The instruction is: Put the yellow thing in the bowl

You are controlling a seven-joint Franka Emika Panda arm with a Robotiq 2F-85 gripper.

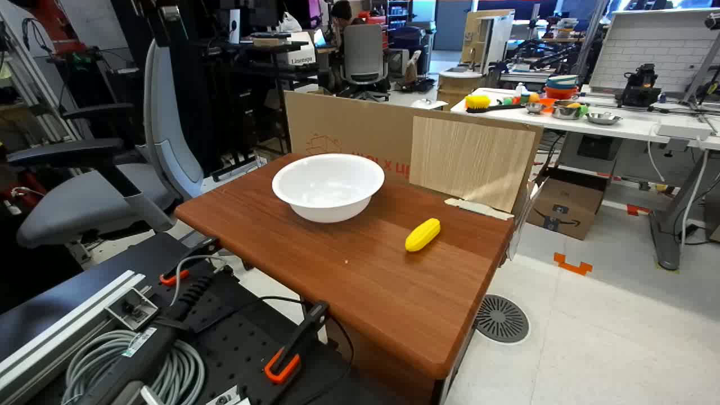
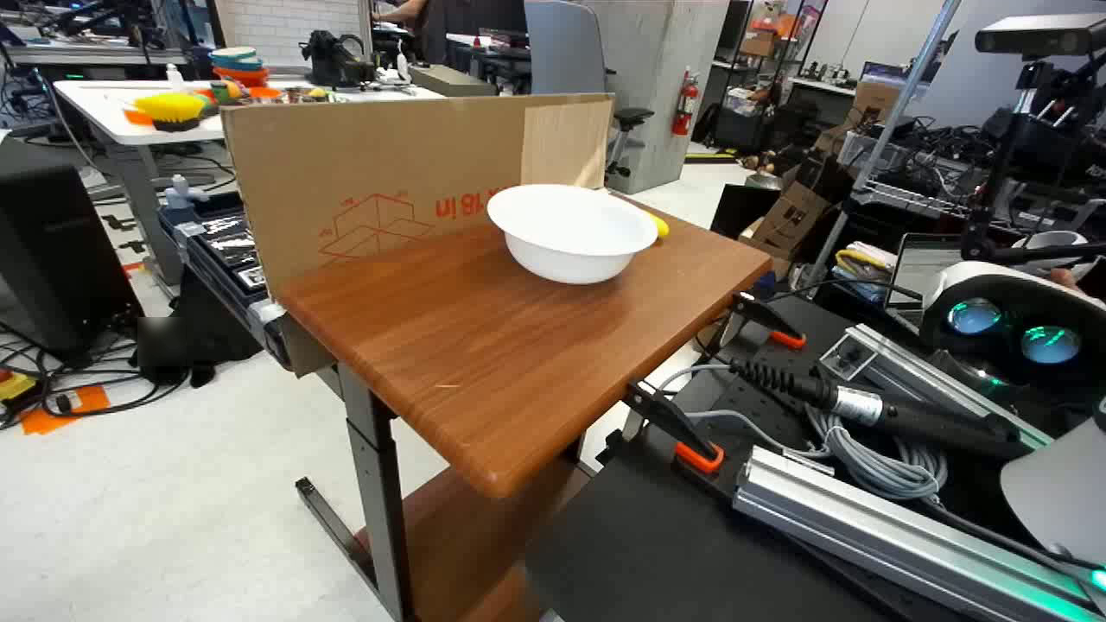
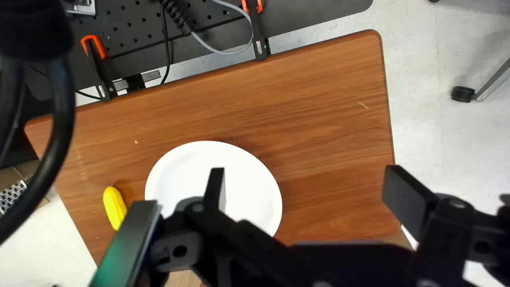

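Observation:
The yellow thing point(image 1: 423, 234) lies on the brown table, apart from the bowl. In an exterior view the yellow thing point(image 2: 660, 225) is partly hidden behind the bowl. It also shows at the left of the wrist view point(image 3: 114, 207). The white bowl point(image 1: 331, 214) stands upright on the table; its inside looks empty. The bowl also shows in an exterior view point(image 2: 572, 263) and in the wrist view point(image 3: 187, 171), partly covered by a finger. My gripper point(image 3: 305, 175) is open with nothing between its fingers, high above the table. The gripper is at the top edge of one exterior view and out of the other.
The brown table point(image 1: 360, 281) has a cardboard sheet point(image 2: 380, 173) standing along one long edge. A light wood panel point(image 1: 471, 160) leans on it. Black and orange clamps point(image 1: 298, 343) grip the opposite edge. A grey chair point(image 1: 107, 185) stands near one end. A dark cable point(image 3: 59, 127) hangs in the wrist view.

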